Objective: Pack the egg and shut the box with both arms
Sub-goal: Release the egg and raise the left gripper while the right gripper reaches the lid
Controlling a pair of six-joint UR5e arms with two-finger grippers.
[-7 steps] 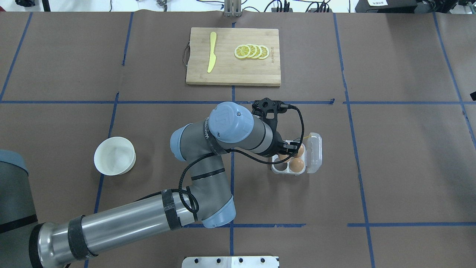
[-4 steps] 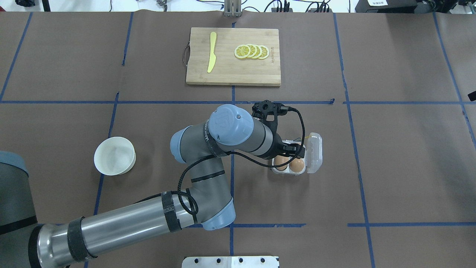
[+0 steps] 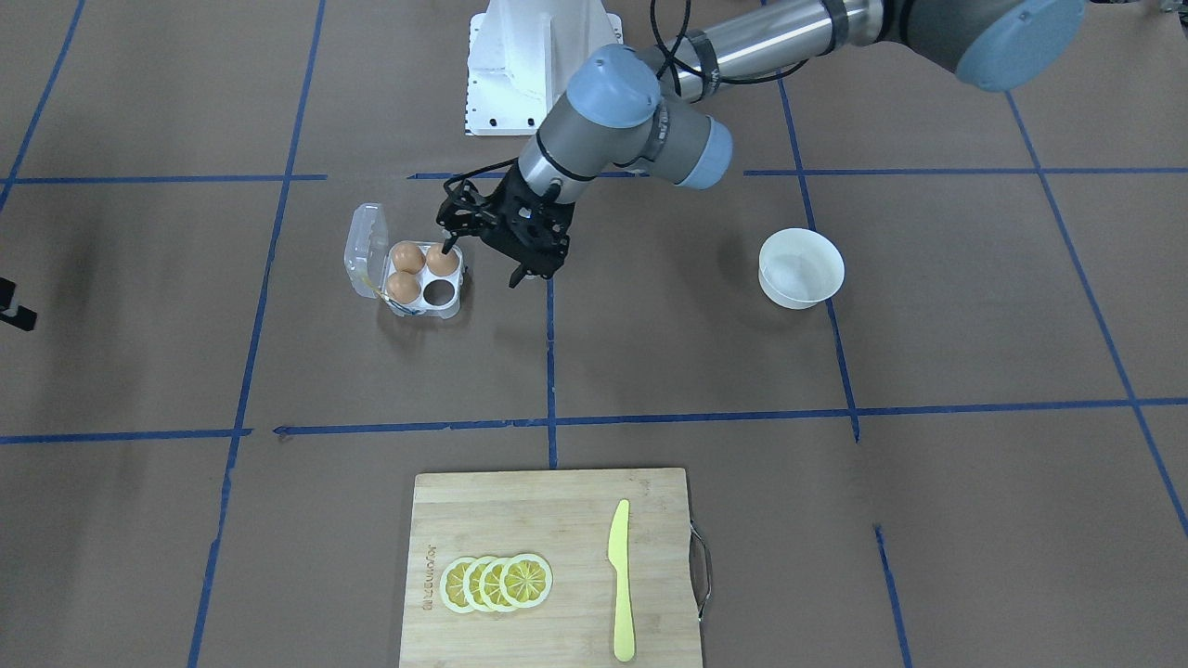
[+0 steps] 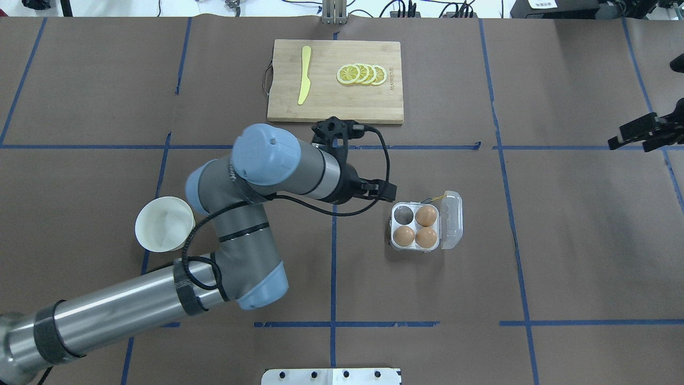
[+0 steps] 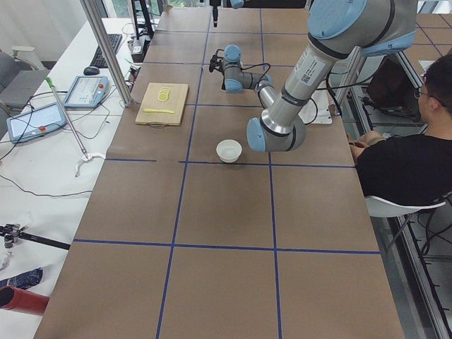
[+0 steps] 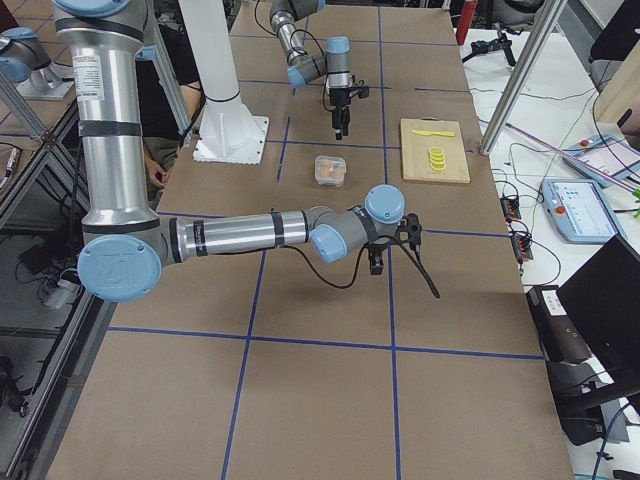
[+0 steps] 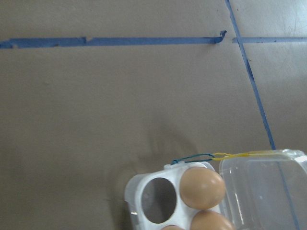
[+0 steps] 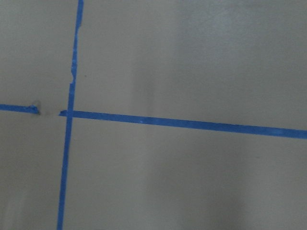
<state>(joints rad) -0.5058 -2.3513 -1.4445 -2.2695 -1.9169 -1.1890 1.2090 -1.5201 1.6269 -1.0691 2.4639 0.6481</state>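
- Camera across the table: my left gripper [image 3: 483, 263] hangs just beside the box [image 3: 457, 306], jaws wide and holding nothing, with one fingertip [image 3: 449, 247] close over the nearest egg. Three eggs [image 3: 406, 255] fill three cells, and the fourth cell [image 3: 439, 292] is bare. The clear lid [image 3: 364, 249] stands open on the side away from my gripper. A white bowl [image 3: 770, 278] sits well apart.
- Overhead camera: the box lies between my two arms. My right gripper [image 4: 638, 133] shows at the view's right edge, well apart from the box, and I cannot tell how its jaws stand. A cutting board [image 4: 331, 101] lies beyond.
- Left-end camera: my near arm hides the box.
- Right-end camera: the box is small and nothing finer shows.
- Left wrist camera: the bare cell, one whole egg and the lid fill the lower edge. A thin yellow-and-blue band [image 7: 211, 156] loops at the lid's corner. My fingers are out of view.
- Right wrist camera: only brown table cover [image 8: 192, 57] and blue tape [image 8: 182, 124].
- Handling, as I judge it: the eggs look light, smooth and rounded, likely to roll or crack, so I would pinch one gently across its middle. The box looks thin, light and springy, and it may slide. I would steady its base at the rim with one gripper and press the lid's free edge down with the other, minding the band.
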